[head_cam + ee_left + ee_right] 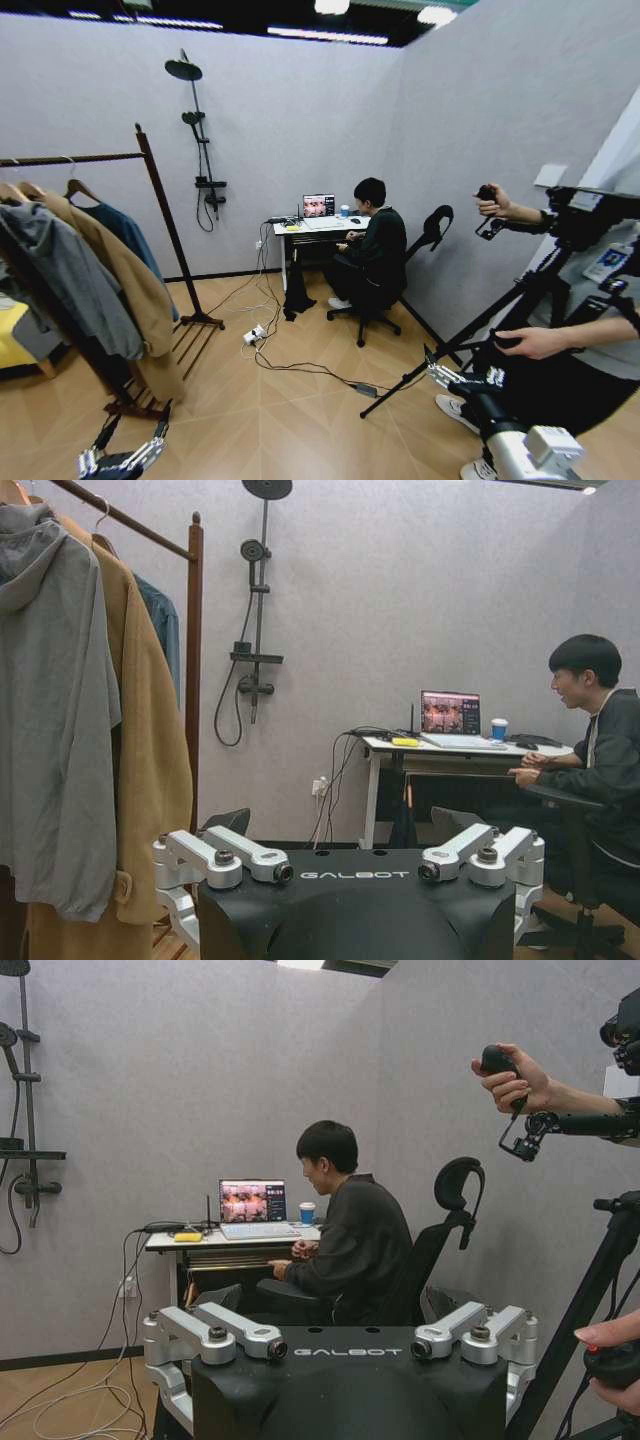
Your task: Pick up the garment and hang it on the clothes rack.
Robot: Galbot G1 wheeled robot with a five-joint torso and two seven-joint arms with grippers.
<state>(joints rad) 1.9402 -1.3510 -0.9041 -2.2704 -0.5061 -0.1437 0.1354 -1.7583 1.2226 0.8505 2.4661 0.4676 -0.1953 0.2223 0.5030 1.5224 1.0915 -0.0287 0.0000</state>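
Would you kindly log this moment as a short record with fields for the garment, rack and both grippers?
garment: teal-blue top on a hanger, on the rack's bar beside the tan coat
other clothes: grey hoodie on the coat's other side
rack: dark wood, standing at the robot's left on the floor
left gripper: low before the rack's base, open, holding nothing
right gripper: low at the robot's right, open, holding nothing
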